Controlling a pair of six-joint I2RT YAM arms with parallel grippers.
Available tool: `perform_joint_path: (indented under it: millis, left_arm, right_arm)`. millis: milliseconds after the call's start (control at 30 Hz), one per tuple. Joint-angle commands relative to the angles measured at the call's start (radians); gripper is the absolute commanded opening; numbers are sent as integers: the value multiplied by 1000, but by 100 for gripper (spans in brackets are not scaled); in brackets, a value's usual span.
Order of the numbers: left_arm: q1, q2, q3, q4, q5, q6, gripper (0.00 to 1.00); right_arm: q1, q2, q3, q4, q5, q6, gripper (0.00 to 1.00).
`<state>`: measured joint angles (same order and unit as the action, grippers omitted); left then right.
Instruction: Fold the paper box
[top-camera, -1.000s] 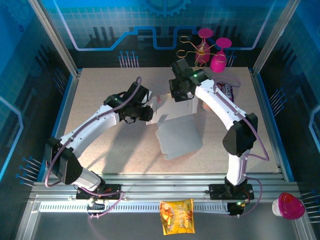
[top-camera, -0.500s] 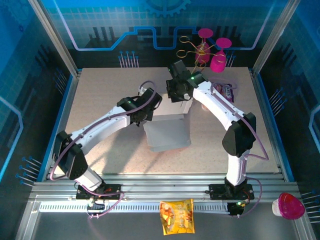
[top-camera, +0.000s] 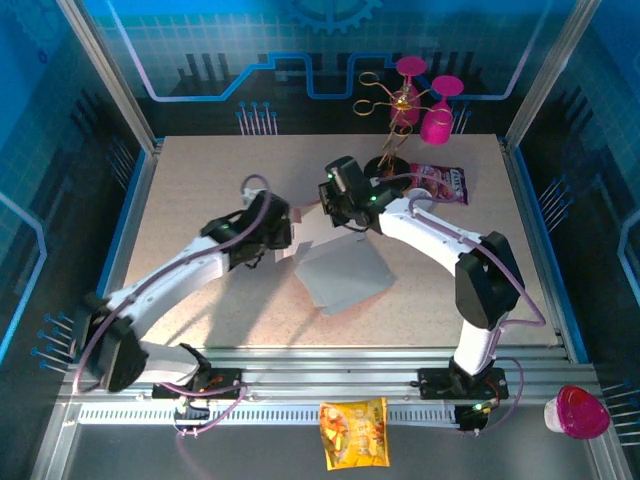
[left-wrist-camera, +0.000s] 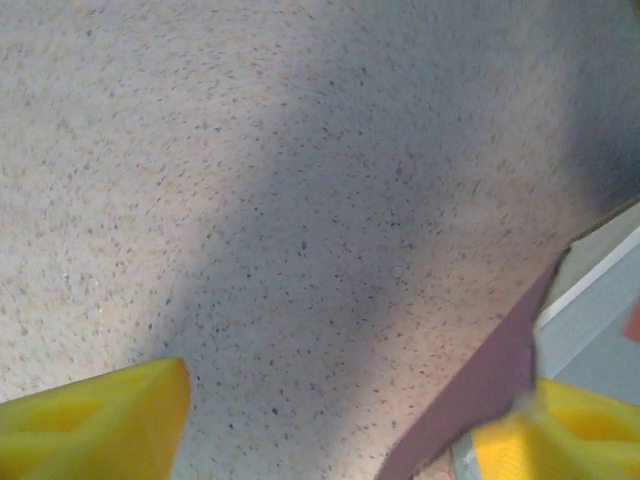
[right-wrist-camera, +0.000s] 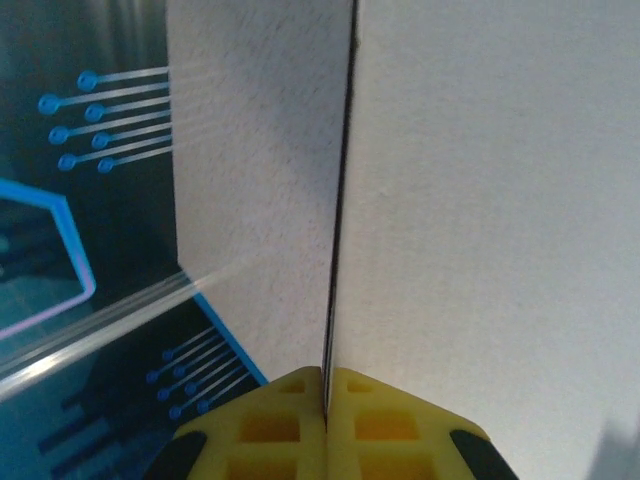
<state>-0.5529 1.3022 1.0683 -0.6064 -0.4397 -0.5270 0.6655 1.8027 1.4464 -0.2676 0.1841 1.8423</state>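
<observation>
Right fingers (right-wrist-camera: 270, 425) pinch the paper box (top-camera: 345, 275) (a thin edge); left fingers (left-wrist-camera: 90, 420) spread open, perhaps brushing its flap.

A speckled beige table (top-camera: 190, 190) is enclosed on three sides by blue panels. The back wall (top-camera: 200, 60) is printed with a pale grid, a gear outline and bright blue circuit-like tracks; the left wall (top-camera: 40, 200) and right wall (top-camera: 600, 200) are darker, with lines ending in dots. Slanted aluminium posts (top-camera: 105, 70) (top-camera: 548, 70) are set at the back corners. The table's sides are edged with blue strips (top-camera: 128, 220), and grooved metal rails (top-camera: 330, 372) are laid along its near edge. Soft shadows (top-camera: 235, 300) are cast over the tabletop, and a broad dark band (left-wrist-camera: 330, 240) is seen across it in the left wrist view.
</observation>
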Motion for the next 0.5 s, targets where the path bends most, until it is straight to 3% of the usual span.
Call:
perform_joint_path:
  millis: [0, 167, 300, 467]
  left_arm:
    - [67, -176, -50, 53, 141, -80, 77]
    - [206, -341, -118, 46, 330, -135, 67]
    - [305, -353, -160, 46, 440, -155, 57]
    - [362, -320, -210, 102, 522, -147, 51]
  right_arm:
    - [17, -28, -43, 204, 48, -105, 0]
    - [33, -21, -126, 408, 48, -192, 0]
    - [34, 5, -217, 677, 22, -251, 0]
    - [16, 58, -335, 991, -56, -262, 0]
